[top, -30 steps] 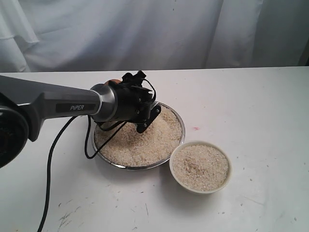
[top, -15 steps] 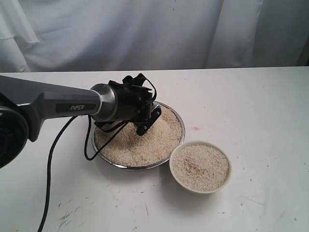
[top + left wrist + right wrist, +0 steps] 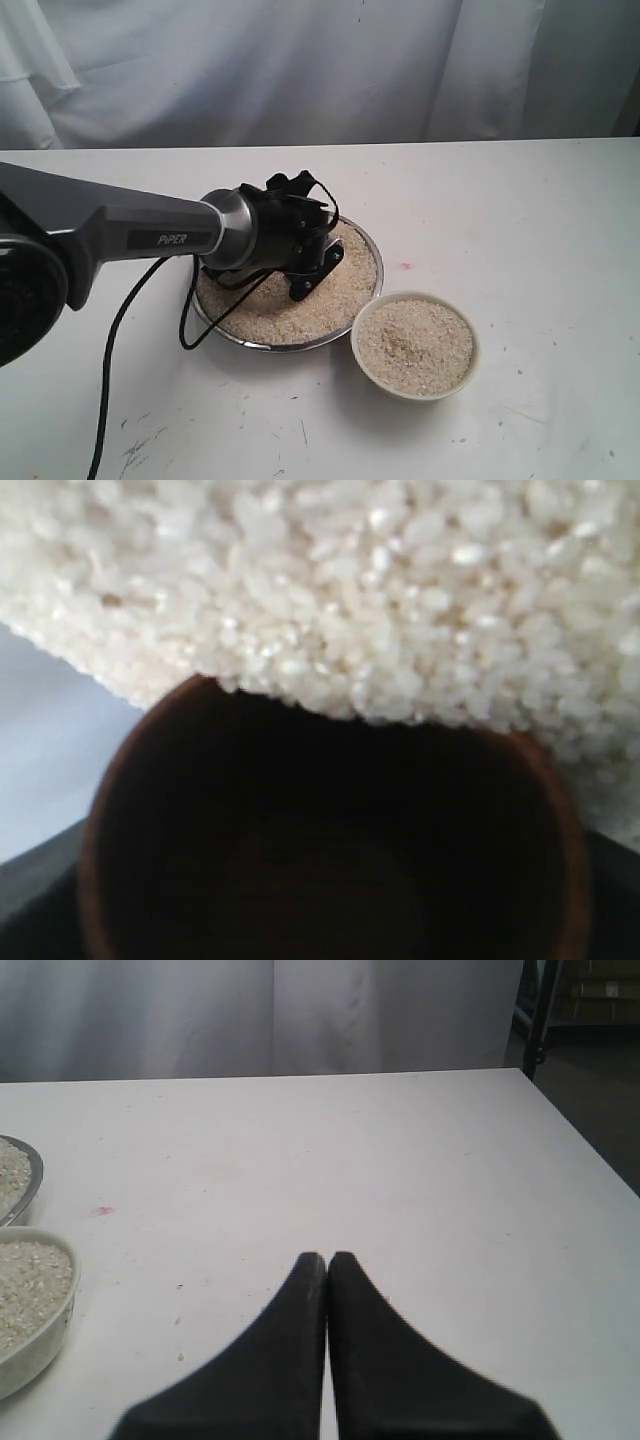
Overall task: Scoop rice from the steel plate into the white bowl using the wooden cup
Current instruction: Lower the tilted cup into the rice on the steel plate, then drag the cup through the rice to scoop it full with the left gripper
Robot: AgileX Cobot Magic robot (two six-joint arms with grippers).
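The steel plate (image 3: pixel 376 262) sits mid-table, heaped with rice (image 3: pixel 345 285). My left gripper (image 3: pixel 306 280) is low over the plate's middle, tilted down into the heap, shut on the wooden cup (image 3: pixel 330 860). The exterior view hides the cup behind the gripper. The left wrist view shows its reddish-brown rim pressed against the rice (image 3: pixel 380 610), and its dark inside looks empty. The white bowl (image 3: pixel 474 352) stands at the plate's front right, filled nearly to the rim with rice (image 3: pixel 415 345). My right gripper (image 3: pixel 327 1258) is shut over bare table, holding nothing.
A black cable (image 3: pixel 110 350) hangs from the left arm and loops onto the table beside the plate. White cloth (image 3: pixel 320 70) backs the table. In the right wrist view the bowl (image 3: pixel 45 1345) and plate edge (image 3: pixel 32 1175) lie off to one side, and the table's edge (image 3: pixel 580 1130) is on the other.
My left gripper has dropped lower and shifted a little forward and right over the plate, pushing the cup into the rice. The bowl and plate have not moved.
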